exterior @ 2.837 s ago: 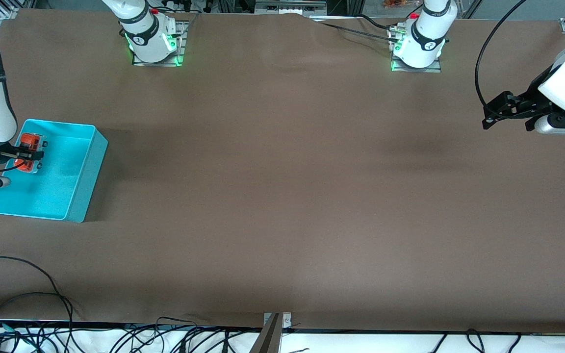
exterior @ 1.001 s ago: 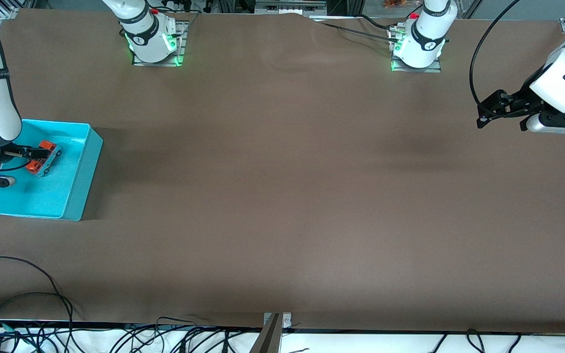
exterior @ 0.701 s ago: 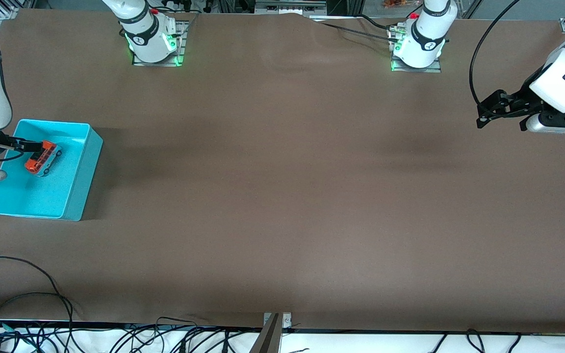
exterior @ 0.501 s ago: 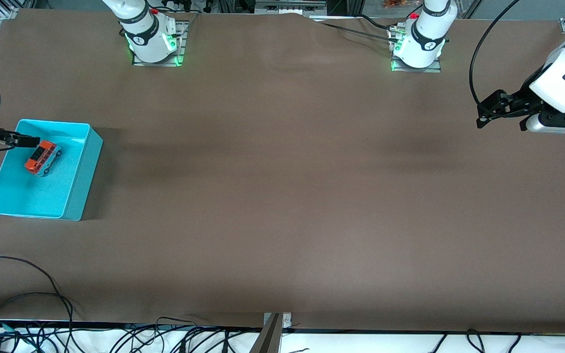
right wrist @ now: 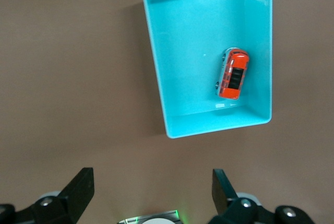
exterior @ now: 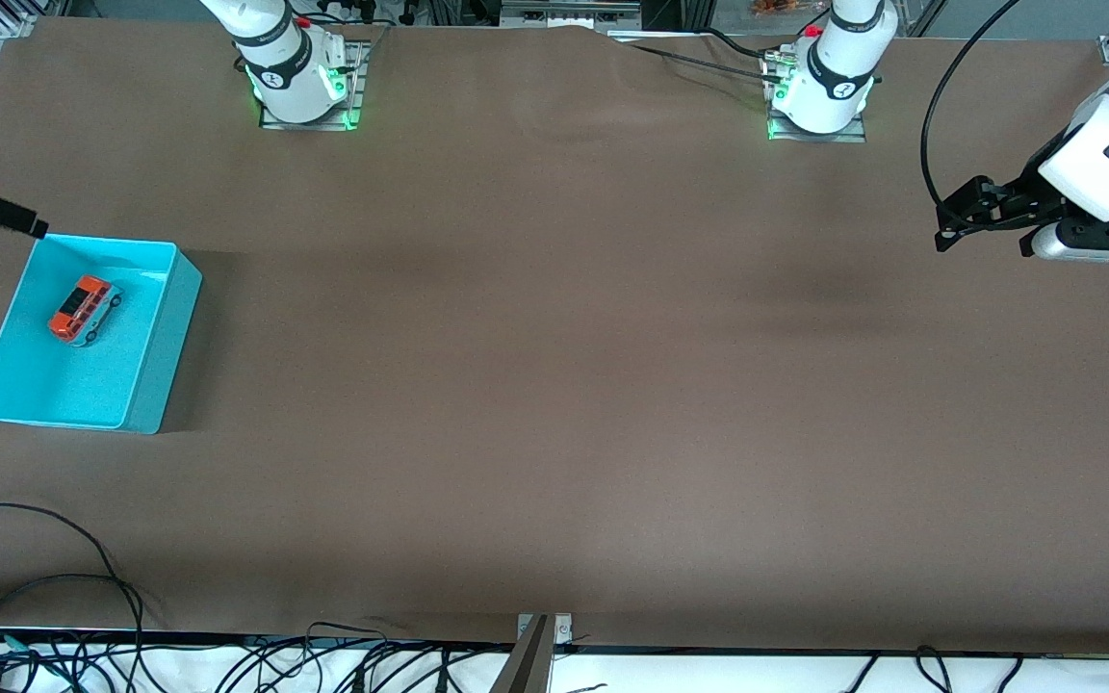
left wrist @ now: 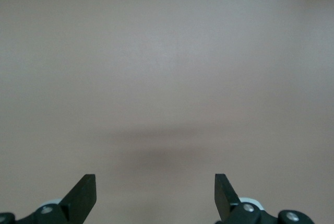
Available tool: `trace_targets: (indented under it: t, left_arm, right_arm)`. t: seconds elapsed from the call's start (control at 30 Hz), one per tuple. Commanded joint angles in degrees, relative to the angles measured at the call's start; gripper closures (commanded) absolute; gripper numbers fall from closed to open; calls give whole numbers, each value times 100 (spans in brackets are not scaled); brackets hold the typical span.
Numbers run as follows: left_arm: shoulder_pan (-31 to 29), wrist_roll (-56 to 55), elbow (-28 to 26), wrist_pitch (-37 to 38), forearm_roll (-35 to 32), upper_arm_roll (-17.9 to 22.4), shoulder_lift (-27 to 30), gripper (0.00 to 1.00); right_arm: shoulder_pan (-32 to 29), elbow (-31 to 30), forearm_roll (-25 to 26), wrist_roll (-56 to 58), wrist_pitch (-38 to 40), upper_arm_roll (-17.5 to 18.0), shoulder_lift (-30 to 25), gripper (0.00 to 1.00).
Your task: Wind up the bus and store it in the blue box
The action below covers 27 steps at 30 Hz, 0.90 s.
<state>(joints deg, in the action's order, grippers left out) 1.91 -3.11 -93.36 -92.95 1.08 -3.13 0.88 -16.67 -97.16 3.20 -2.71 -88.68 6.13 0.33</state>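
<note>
Bus [exterior: 84, 309] sits on its wheels inside blue box [exterior: 152, 371] at right arm's end of worktop [exterior: 554, 385]. Right tool [right wrist: 151, 192] spread wide, empty, above box; left tool [left wrist: 155, 195] also spread, empty, waiting over bare worktop.

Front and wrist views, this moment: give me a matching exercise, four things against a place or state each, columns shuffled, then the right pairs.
Things:
1. bus
2. blue box
3. left pincer
4. right pincer

Places or states:
A. open, over bare table at the left arm's end
B. on the table at the right arm's end
C. open, high above the box, holding nothing
D. lying inside the box, touched by no pincer

Pairs: 1-D, 2-B, 3-A, 4-C
</note>
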Motion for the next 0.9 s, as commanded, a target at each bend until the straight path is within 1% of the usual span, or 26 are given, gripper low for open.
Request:
trace_targets:
  t: [0.0,0.1,0.17,0.47,0.7,0.87]
  left_arm:
    - [29,-84,187,154,7,-3,-79,0]
    - [20,-84,187,154,15,-3,-79,0]
    - [20,-84,187,154,15,-3,-79,0]
    - [20,-128,187,224,15,6,-71,0]
    - [29,-172,195,216,15,-3,-79,0]
    - [37,-330,196,216,15,-12,-71,0]
  right_arm:
    - [874,-453,-311,-580,-79,-506,-534,0]
    - [1490,-417,-680,-985,-176,-1042,-517,0]
    - [1754,-409,-795,-1056,-316,-1245,-516,0]
    - [1975,-391,-751,-969,-1002,-1263,-438,0]
    - [2019,-338,-733,-310,-959,-1254,-314,0]
    - [2019,-347,-725,-160,-941,-1254,-297,0]
